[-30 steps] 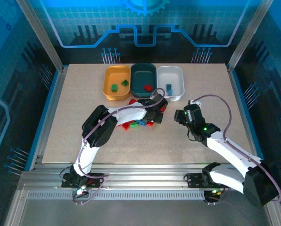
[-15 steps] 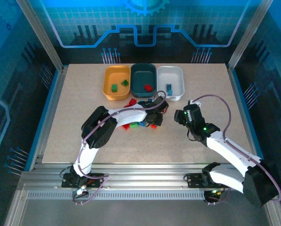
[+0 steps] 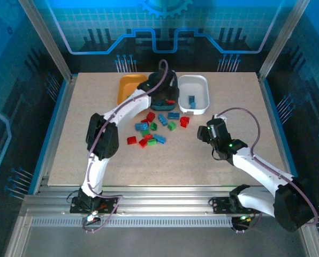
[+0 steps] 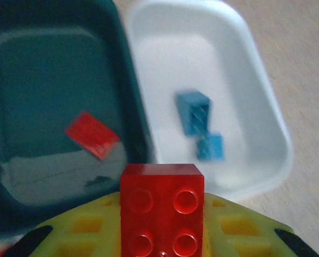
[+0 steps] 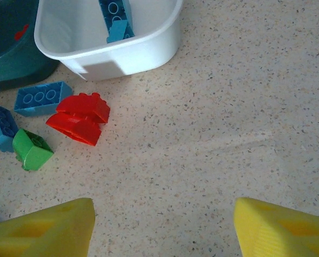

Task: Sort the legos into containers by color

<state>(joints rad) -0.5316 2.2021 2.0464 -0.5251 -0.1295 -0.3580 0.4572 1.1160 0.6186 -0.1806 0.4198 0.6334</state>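
The dark teal tub (image 4: 47,69) lies under the left gripper (image 3: 166,95), with the white tub (image 4: 165,59) just right of it and the orange tub (image 3: 128,85) just left. That gripper is clamped on a red brick (image 4: 162,206) (studs facing the wrist camera), above a red piece (image 4: 91,135) in the teal tub. The right gripper (image 5: 165,230) hovers spread and empty over the table (image 5: 229,107), and loose legos (image 3: 153,127) lie ahead-left of it.
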